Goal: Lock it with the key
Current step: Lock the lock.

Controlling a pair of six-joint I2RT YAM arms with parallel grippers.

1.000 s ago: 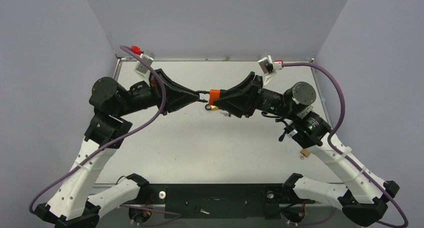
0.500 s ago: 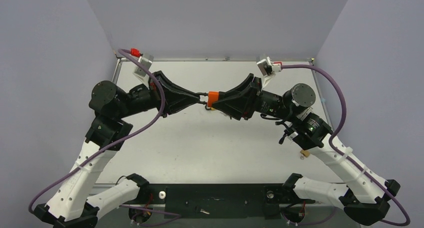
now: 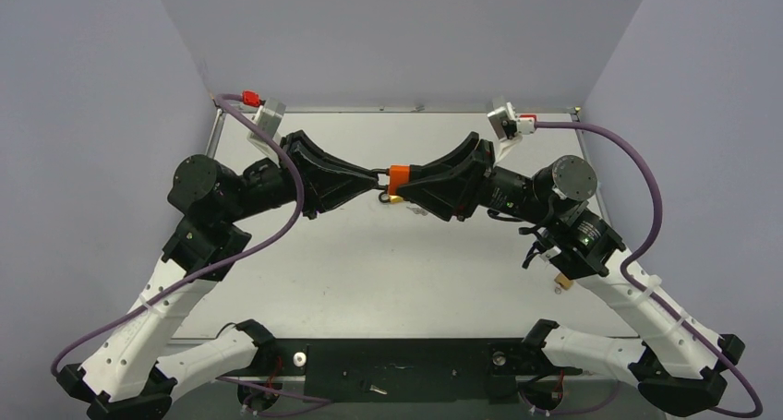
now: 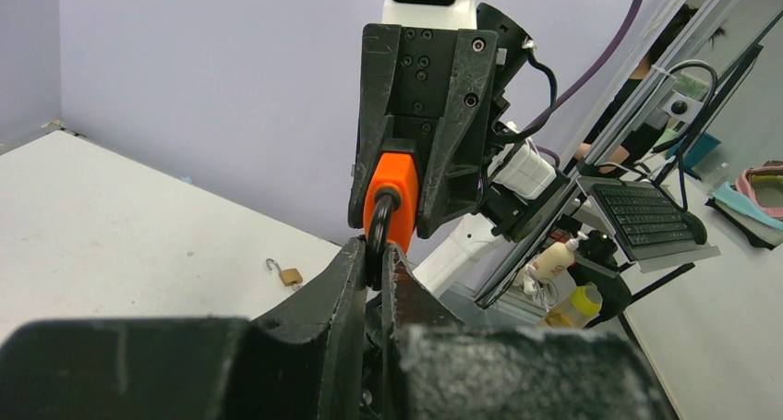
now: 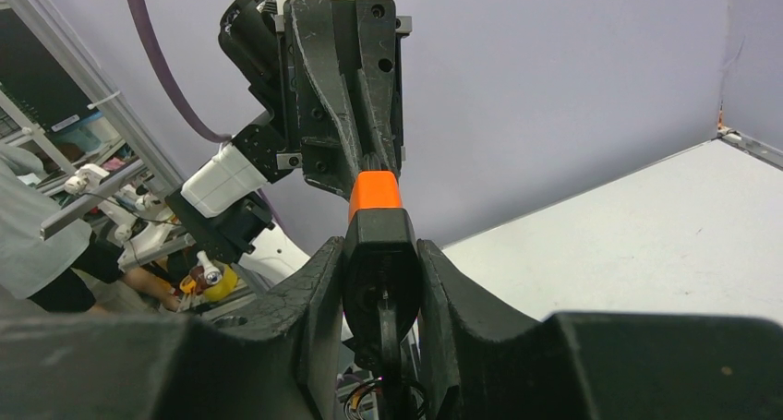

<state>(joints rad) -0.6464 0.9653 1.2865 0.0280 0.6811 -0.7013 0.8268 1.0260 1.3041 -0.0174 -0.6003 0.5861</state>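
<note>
Key point(image 5: 386, 332): apparently seated under padlock point(image 3: 398, 174). Right gripper point(image 3: 406, 185) grasps padlock; left gripper point(image 3: 369, 182) clenches shackle point(image 4: 379, 219). Push shackle home squarely, without tilting, then turn key.

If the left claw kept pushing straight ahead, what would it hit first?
The left gripper would meet the orange padlock, whose shackle its jaws pinch; right behind sits the right gripper.

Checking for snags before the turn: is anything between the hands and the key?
Nothing visible does. The left hand and right hand both grip the orange padlock in mid-air. The key is too small to make out here.
</note>
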